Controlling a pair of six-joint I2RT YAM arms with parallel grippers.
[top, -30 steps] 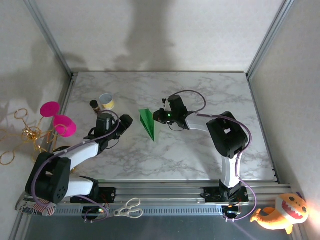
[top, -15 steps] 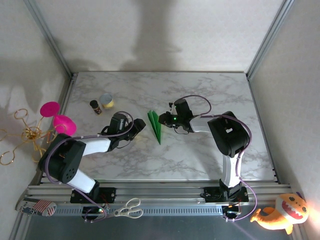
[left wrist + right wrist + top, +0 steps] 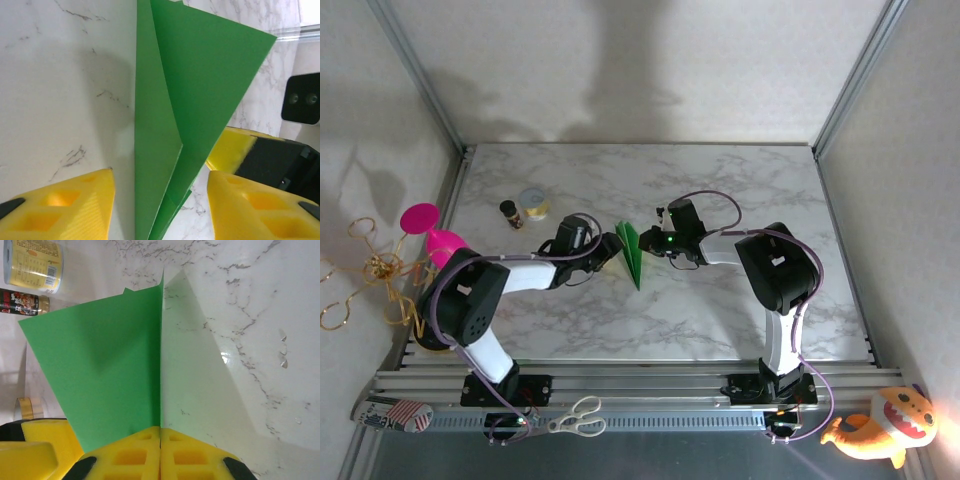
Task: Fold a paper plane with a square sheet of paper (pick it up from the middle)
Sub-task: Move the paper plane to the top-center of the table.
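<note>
Left of the paper plane [image 3: 632, 256]: tin [image 3: 532, 203]; small bottle [image 3: 510, 213].

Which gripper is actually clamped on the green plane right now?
The right gripper: its jaws are shut together on the paper plane's folded edge. The left gripper's jaws stand open on either side of the plane, not pinching it.

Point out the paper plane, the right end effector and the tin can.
paper plane [image 3: 632, 252]: top external view, mid-body.
right end effector [image 3: 160, 432]: right wrist view, between its shut fingertips.
tin can [image 3: 532, 203]: top external view, its top.
</note>
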